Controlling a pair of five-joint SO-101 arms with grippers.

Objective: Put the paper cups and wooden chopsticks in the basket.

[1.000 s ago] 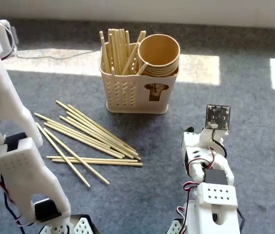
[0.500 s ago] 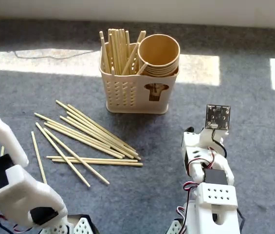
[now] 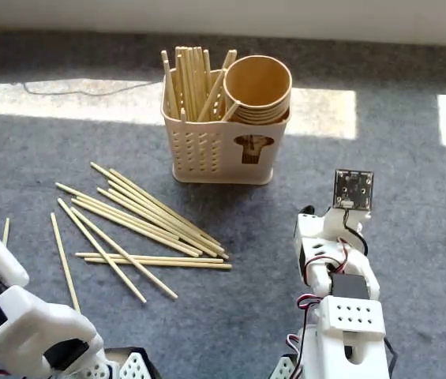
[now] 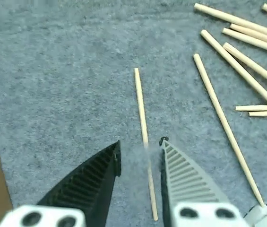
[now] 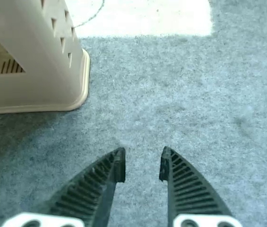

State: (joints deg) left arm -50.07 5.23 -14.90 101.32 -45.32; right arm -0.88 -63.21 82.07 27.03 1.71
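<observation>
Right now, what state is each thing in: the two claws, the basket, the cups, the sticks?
Left gripper: open, above a single chopstick.
Right gripper: open, empty.
Basket: upright, partly filled.
Paper cups: stacked upright in the basket.
Basket chopsticks: standing on end.
Loose chopsticks: lying flat on the carpet.

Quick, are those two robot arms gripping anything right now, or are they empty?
Left end effector: open, holding nothing; a chopstick lies loose beneath it, between the jaws.
Right end effector: open, holding nothing.
</observation>
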